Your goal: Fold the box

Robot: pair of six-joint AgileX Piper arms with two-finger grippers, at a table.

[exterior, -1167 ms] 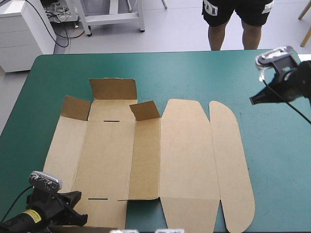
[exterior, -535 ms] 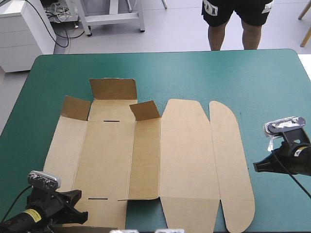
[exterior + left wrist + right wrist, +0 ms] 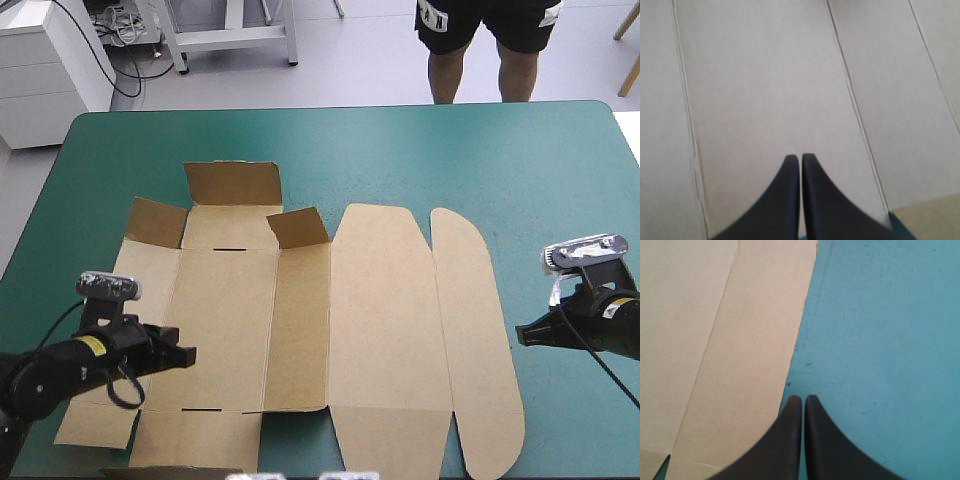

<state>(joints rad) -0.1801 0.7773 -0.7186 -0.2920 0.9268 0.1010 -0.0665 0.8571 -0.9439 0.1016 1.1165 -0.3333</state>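
While the brown box [image 3: 300, 320] lies opened out across the middle of the teal-green surface [image 3: 400, 150], almost all of it is flat sheet. Only the three short flaps [image 3: 233, 183] at its far end and one at its near end stand up a little. I'd say the folding has barely begun, and both arms are getting into place for a first fold.

The left hand [image 3: 185, 355] hangs low over the board on the left part of the sheet, pointing across it. In its own view its black fingers are pressed together into one point with nothing between them, and plain board with crease lines lies beneath.

The right hand [image 3: 522, 335] sits over bare cover just beside the rounded outer panel [image 3: 475, 330]. Its fingers are likewise closed together and empty, and its tip is right at the board's edge; whether it touches I cannot tell.

To my eye the next move is to raise a long side panel along its crease. That calls for a fingertip worked under a free edge, or the fingers parted to pinch it. The flat sheet looks likely to slide unless the other hand presses it down.
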